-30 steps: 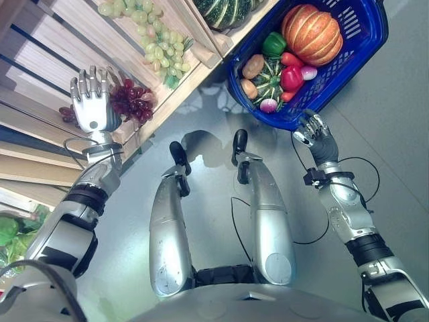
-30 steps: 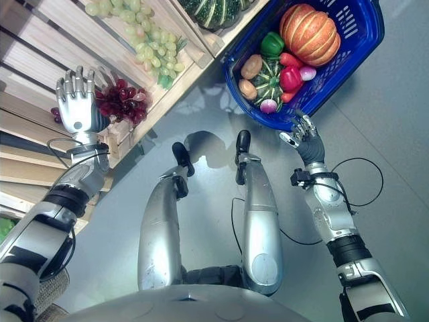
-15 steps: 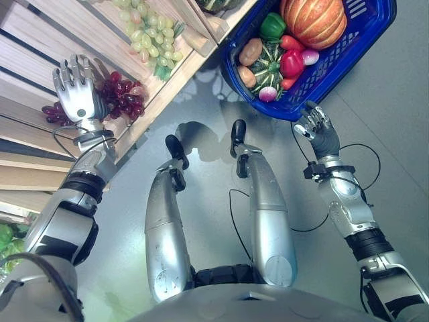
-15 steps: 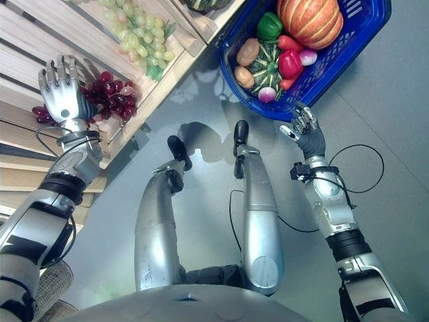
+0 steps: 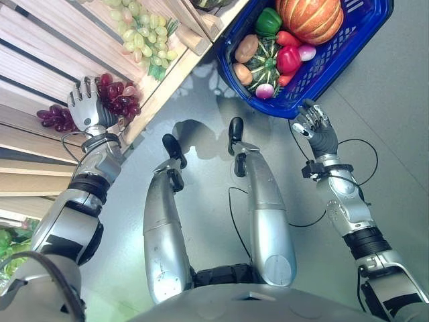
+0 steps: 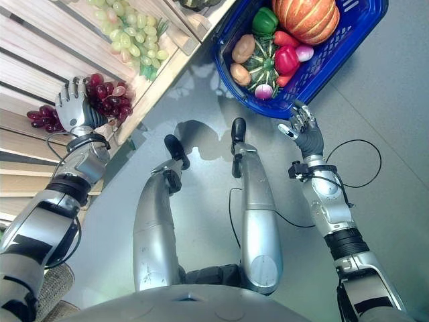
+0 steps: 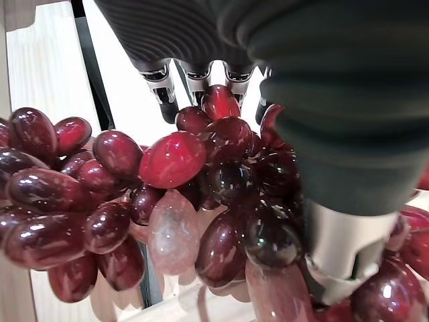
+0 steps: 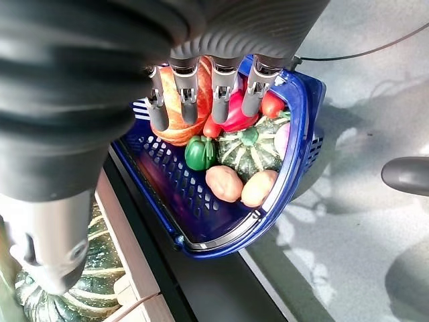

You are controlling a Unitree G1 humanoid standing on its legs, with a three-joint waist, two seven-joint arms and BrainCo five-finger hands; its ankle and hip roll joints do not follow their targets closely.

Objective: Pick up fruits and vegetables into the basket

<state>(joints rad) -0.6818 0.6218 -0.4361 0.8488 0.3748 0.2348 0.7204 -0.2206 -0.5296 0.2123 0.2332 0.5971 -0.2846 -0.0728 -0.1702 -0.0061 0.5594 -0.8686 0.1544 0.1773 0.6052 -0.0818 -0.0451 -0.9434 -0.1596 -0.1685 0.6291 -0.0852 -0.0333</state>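
Two grape bunches lie on the wooden shelf (image 5: pixel 40 60) in the left eye view: green grapes (image 5: pixel 144 33) and red grapes (image 5: pixel 115 99). The left hand (image 5: pixel 86 111) rests against the red bunch, fingers straight. The right hand (image 5: pixel 316 127), fingers relaxed, hangs just beside the blue basket (image 5: pixel 365 30).

Left wrist view: the dark fingertips (image 7: pixel 165 107) reach over the red grapes without curling round them.

Right wrist view: the basket holds a pumpkin (image 8: pixel 175 124), a green pepper (image 8: pixel 197 153), a striped squash (image 8: pixel 247 153) and two potatoes (image 8: pixel 224 183).

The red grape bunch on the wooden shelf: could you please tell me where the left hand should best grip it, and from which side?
Grip the red grape bunch around its thick middle, where the grapes cluster densest, coming from above. It lies flat on the slatted wooden shelf, so the underside is blocked, and no stem shows. The left hand already sits over it, fingers straight.
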